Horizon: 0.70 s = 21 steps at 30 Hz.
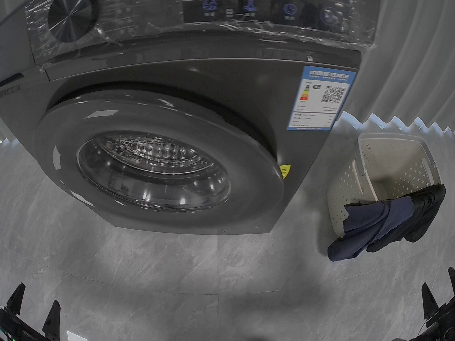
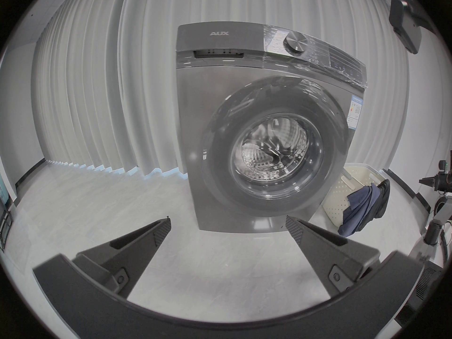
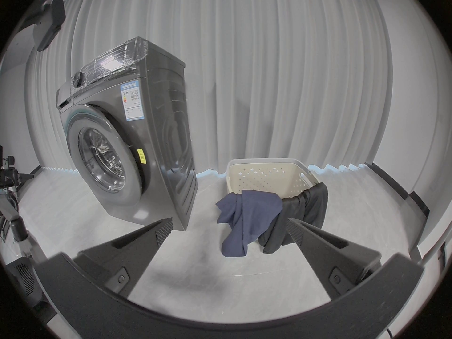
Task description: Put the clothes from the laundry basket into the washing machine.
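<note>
A grey front-loading washing machine (image 1: 189, 119) stands ahead with its round door (image 1: 156, 171) shut; it also appears in the left wrist view (image 2: 268, 133) and the right wrist view (image 3: 127, 137). To its right sits a cream laundry basket (image 1: 393, 162) (image 3: 270, 175) (image 2: 346, 187). A navy blue garment (image 1: 365, 226) (image 3: 247, 217) and a black garment (image 1: 422, 209) (image 3: 301, 210) hang over the basket's near rim. My left gripper (image 2: 228, 224) is open and empty, low at the near left (image 1: 33, 306). My right gripper (image 3: 230, 227) is open and empty at the near right (image 1: 441, 292).
Pale marbled floor (image 1: 189, 266) lies between me and the machine. White pleated curtains (image 3: 282, 71) run behind the machine and the basket. A dark skirting edge (image 3: 395, 184) marks the wall on the right.
</note>
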Available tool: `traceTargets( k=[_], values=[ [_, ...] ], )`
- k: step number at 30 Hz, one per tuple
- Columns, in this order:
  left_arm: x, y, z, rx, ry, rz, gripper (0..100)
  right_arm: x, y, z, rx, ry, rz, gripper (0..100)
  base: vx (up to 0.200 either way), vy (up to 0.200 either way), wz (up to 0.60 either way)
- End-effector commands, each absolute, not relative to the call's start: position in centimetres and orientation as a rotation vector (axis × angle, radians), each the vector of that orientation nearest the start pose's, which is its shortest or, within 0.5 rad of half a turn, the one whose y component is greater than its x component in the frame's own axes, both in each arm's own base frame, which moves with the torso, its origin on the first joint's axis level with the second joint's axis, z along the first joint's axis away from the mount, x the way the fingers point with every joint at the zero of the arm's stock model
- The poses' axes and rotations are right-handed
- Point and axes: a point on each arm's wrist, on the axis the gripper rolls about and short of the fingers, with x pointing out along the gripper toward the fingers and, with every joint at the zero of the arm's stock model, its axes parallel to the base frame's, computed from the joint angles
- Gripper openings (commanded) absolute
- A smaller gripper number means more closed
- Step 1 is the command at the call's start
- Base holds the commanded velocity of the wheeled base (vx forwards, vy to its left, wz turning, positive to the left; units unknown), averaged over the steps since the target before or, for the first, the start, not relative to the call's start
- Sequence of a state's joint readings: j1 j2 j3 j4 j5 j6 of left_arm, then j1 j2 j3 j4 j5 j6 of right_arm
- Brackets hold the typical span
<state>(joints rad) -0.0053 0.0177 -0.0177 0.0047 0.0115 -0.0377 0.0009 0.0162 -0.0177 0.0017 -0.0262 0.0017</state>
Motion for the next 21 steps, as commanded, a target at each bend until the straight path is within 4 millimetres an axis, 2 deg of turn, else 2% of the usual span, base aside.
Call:
traceTargets(
  k=[1, 10, 13, 21],
  values=[
    [-2.27, 0.04, 7.55, -0.038, 0.006, 0.008, 100, -2.29, -0.06, 7.57, 0.002, 0.000, -0.025, 100, 0.000, 0.200, 0.00],
    [-2.28, 0.04, 7.55, -0.037, 0.004, 0.008, 100, -2.29, -0.06, 7.57, 0.002, 0.000, -0.025, 100, 0.000, 0.000, 0.00],
    [-2.28, 0.04, 7.55, -0.038, 0.004, 0.008, 100, -2.29, -0.06, 7.57, 0.002, 0.000, -0.025, 100, -0.200, 0.000, 0.00],
    [-2.28, 0.04, 7.55, -0.038, 0.004, 0.008, 100, -2.29, -0.06, 7.57, 0.002, 0.000, -0.025, 100, 0.000, 0.000, 0.00]
  ],
)
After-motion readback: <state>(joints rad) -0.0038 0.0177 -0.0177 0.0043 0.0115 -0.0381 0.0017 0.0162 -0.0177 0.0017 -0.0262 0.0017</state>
